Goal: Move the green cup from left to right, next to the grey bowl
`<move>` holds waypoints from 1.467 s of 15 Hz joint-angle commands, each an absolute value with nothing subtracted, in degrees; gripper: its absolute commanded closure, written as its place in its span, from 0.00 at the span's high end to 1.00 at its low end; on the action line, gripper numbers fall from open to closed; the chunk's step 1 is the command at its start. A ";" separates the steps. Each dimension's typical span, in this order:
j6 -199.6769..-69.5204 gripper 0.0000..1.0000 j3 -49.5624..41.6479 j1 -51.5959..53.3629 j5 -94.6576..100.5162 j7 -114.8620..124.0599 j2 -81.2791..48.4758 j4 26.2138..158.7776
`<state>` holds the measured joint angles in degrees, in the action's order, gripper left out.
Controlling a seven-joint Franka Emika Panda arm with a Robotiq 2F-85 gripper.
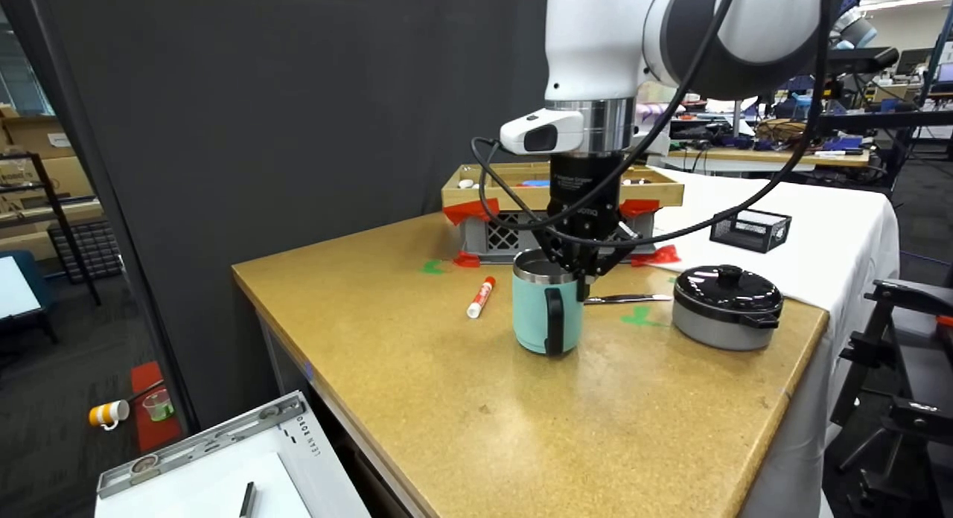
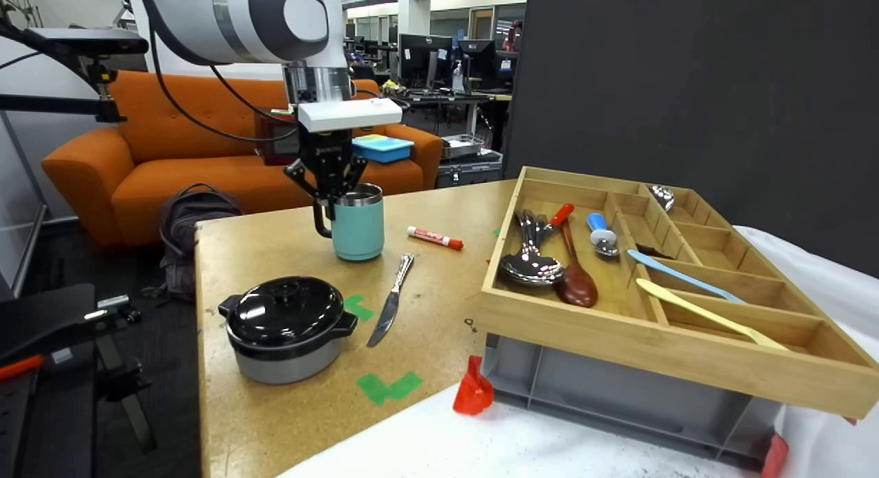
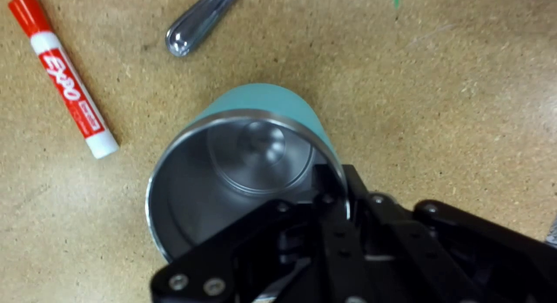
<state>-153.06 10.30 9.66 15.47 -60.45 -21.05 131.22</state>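
Note:
The green cup is upright, with a silvery rim and a black handle. It also shows in an exterior view and in the wrist view. My gripper points down at the cup's rim near the handle. In the wrist view, one finger is inside the cup and the other outside, closed on the wall. The cup's base touches the table. The grey bowl has a black lid and stands apart from the cup; it also shows in an exterior view.
A knife lies between cup and bowl. A red-and-white marker lies near the cup. A wooden utensil tray sits on a grey crate. A black wire basket stands on white cloth. Green tape marks the table.

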 commanded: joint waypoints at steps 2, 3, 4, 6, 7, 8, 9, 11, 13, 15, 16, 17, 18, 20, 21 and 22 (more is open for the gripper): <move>-155.32 0.02 10.21 6.49 15.35 -58.41 -15.87 137.95; -155.58 0.02 10.09 6.19 15.32 -57.83 -15.02 139.35; -155.96 0.02 9.67 6.01 15.77 -56.99 -14.24 140.74; -156.99 0.02 9.41 5.39 15.61 -56.04 -13.14 143.10; -157.83 0.02 9.04 5.37 16.11 -55.32 -12.68 144.17; -158.86 0.02 8.91 5.05 16.18 -55.35 -12.55 145.03; -160.22 0.02 8.60 4.94 16.62 -55.10 -12.55 145.72; -162.55 0.02 8.32 4.69 16.66 -55.08 -12.74 146.78; -164.20 0.33 8.29 4.52 16.54 -55.22 -12.72 147.58; -165.24 0.40 8.44 4.40 16.39 -55.42 -12.56 148.22; -164.97 0.46 8.78 4.36 16.11 -55.73 -12.45 148.33; -164.65 0.54 8.89 4.46 16.13 -55.72 -12.30 148.48; -164.10 0.60 9.53 4.31 15.51 -56.26 -11.98 148.63; -163.35 0.73 10.29 4.40 15.08 -56.30 -10.90 149.04; -162.97 0.81 10.42 4.61 15.21 -55.98 -10.07 149.24; -162.57 0.88 10.63 4.81 15.22 -55.78 -9.23 149.36</move>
